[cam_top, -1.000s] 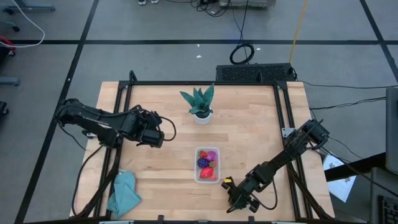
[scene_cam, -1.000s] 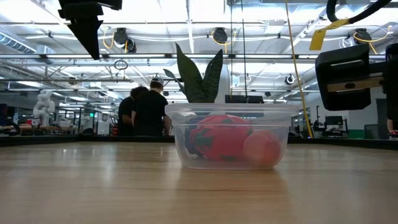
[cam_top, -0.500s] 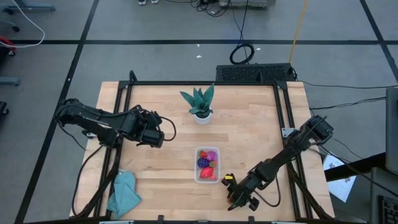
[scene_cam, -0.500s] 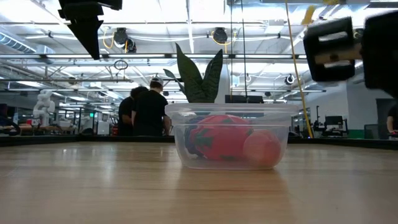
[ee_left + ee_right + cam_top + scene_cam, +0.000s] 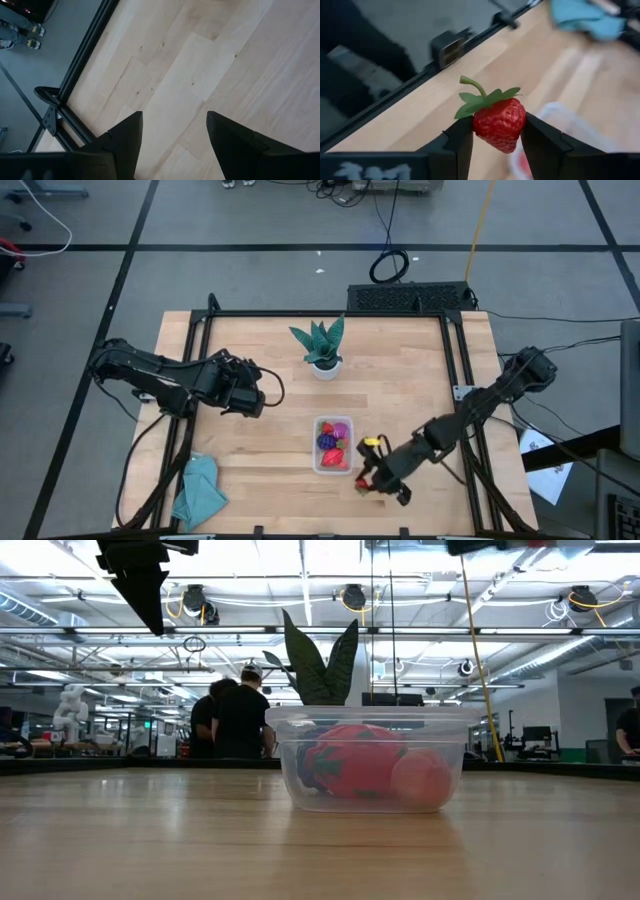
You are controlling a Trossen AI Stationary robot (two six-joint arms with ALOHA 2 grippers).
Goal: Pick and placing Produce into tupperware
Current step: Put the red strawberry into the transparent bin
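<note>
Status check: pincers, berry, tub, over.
Right pincer shut on strawberry, just right of tub. Left pincer open, idle over bare table. Tub part filled. Path clear.

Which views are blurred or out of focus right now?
Right wrist view: strawberry sharp between the fingers, tupperware and teal cloth behind soft. Low view: tupperware sharp, near table soft. High view: sharp throughout.
</note>
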